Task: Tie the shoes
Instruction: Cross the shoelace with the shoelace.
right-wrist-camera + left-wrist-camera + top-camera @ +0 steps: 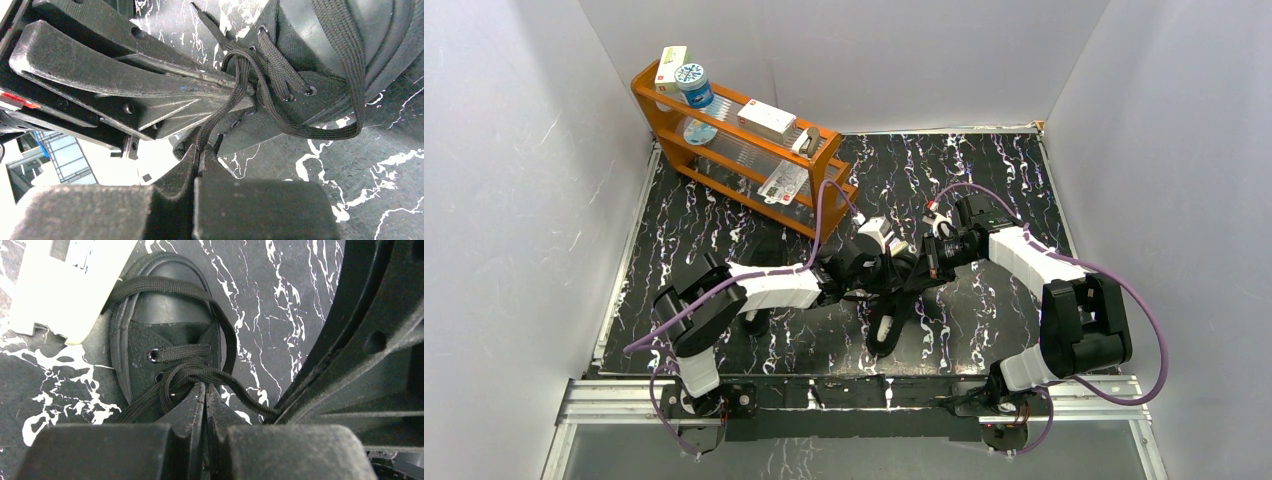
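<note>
One black shoe (165,340) lies on the marbled mat with its rubber toe cap away from my left wrist camera. It also shows in the right wrist view (320,45) and under both grippers in the top view (892,305). My left gripper (205,386) is shut at the lace crossing over the eyelets, with the black lace (200,372) looped round its tips. My right gripper (201,148) is shut on one strand of the lace (227,107), held taut from the left gripper's tips. A long loop of lace (350,75) runs round the toe. I cannot make out the second shoe.
A flat white object (70,285) lies against the left side of the toe. An orange rack (734,140) with boxes and a bottle stands at the back left. White walls close in the mat (984,180) on three sides. The two grippers nearly touch at mid-table.
</note>
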Robot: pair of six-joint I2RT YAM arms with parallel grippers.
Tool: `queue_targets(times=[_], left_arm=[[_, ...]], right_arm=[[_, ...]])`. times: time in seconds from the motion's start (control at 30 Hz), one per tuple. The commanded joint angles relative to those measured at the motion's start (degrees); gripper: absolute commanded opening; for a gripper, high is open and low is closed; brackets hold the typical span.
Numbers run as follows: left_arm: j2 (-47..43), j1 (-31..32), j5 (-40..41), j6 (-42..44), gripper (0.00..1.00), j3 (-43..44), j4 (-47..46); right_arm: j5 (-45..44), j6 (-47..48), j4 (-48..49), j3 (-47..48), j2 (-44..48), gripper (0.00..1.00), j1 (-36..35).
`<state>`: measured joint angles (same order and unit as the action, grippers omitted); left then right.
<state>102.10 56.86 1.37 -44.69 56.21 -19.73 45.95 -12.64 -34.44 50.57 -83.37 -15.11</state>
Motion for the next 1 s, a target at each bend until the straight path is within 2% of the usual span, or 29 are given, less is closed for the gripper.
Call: queue_targets(times=[0.0,0.27,0.47,0.57,0.67,0.83,0.97], left_arm=[[-4.73,0.36,-3.28,-0.91,0.0,-1.4,-1.12],[-7.58,0.36,-7.07,-1.72,0.0,-0.47,0.33],[-10.97,0.09,-11.41,-2.78,0.0,-0.15,3.62],[-11.99,-0.58,-12.73,-3.97,0.0,-0.94,3.18],[-12.81,-1.42,-13.69,-4.12,0.0,-1.78,2.93],[-14.84,-2.39,-15.15,-4.88,0.0,-4.04,1.58],[-16.85,-2.71,-14.88,-3.87,0.0,-4.38,3.1]], right_arm=[[0.27,1.66,-0.22,1.57,1.72,0.0,0.09],[-0.79,1.95,0.26,0.46,1.17,0.0,0.08],[-4.13,3.31,-1.88,1.76,0.42,0.04,-0.08],[-7.58,2.59,-3.65,3.13,0.14,0.11,-0.34],[-10.15,0.63,-6.04,5.07,-0.36,0.24,-0.52],[-13.04,0.44,-9.81,9.15,-1.63,0.31,-0.93],[-13.78,1.04,-11.9,10.31,-2.87,0.33,-0.99]])
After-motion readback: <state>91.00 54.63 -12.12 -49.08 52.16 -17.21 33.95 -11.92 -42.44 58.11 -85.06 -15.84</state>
